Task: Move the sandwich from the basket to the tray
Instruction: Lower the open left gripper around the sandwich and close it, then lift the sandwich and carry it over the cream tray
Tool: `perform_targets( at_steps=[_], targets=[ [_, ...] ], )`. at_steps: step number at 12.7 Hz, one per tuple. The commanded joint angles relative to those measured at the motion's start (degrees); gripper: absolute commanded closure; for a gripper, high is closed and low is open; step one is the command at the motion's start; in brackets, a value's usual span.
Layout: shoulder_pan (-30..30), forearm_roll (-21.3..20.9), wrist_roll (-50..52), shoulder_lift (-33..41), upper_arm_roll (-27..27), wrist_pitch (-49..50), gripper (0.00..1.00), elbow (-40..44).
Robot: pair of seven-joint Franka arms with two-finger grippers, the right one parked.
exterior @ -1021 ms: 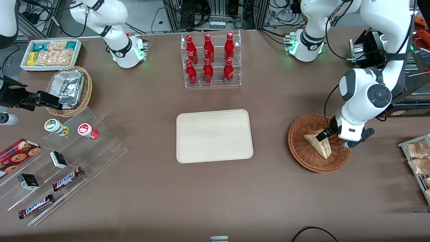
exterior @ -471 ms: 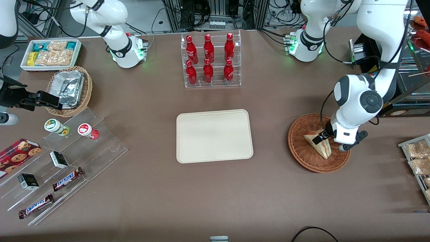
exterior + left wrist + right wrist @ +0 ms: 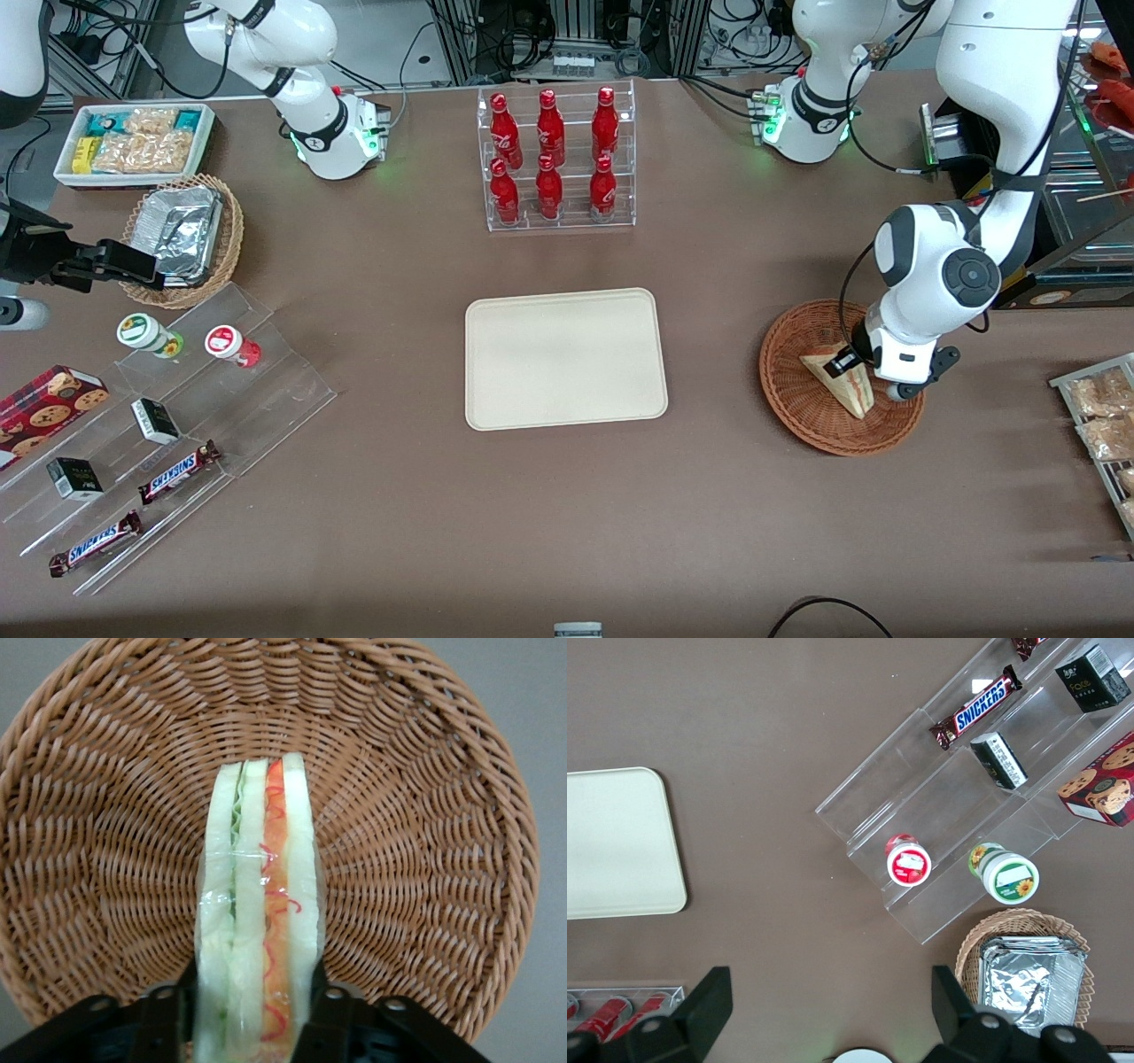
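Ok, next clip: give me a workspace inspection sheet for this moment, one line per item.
Surface: brown table, no spills seen.
Sandwich: sandwich stands on edge in the basket, between the gripper's fingers.
Tray: tray holds nothing, toward the parked arm from the basket.
Clutter: cola bottle rack, foil basket, acrylic steps with Snickers bars, snack bin.
Gripper: gripper down in the basket, fingers against both bread faces of the sandwich.
Cables: black cable loops onto the table edge nearest the camera.
Surroundings: equipment racks past the table; open oven or grill at the right.
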State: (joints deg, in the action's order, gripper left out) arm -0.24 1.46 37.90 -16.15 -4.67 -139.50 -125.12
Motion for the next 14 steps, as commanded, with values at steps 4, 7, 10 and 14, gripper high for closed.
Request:
perform_targets(
  at_steps=[4,7,10,14],
  targets=[
    [-0.6,0.2,-2.1,2.9,-1.6,17.0,1.0,9.8],
    [-1.5,0.0,-5.5,2.3,-4.5,20.3,1.0,13.8],
    [-6.9,-2.2,-5.5,0.9,-5.1,20.4,1.0,16.5],
    [-15.3,-1.9,-4.3,-5.0,-5.1,20.2,1.0,22.0]
  ],
)
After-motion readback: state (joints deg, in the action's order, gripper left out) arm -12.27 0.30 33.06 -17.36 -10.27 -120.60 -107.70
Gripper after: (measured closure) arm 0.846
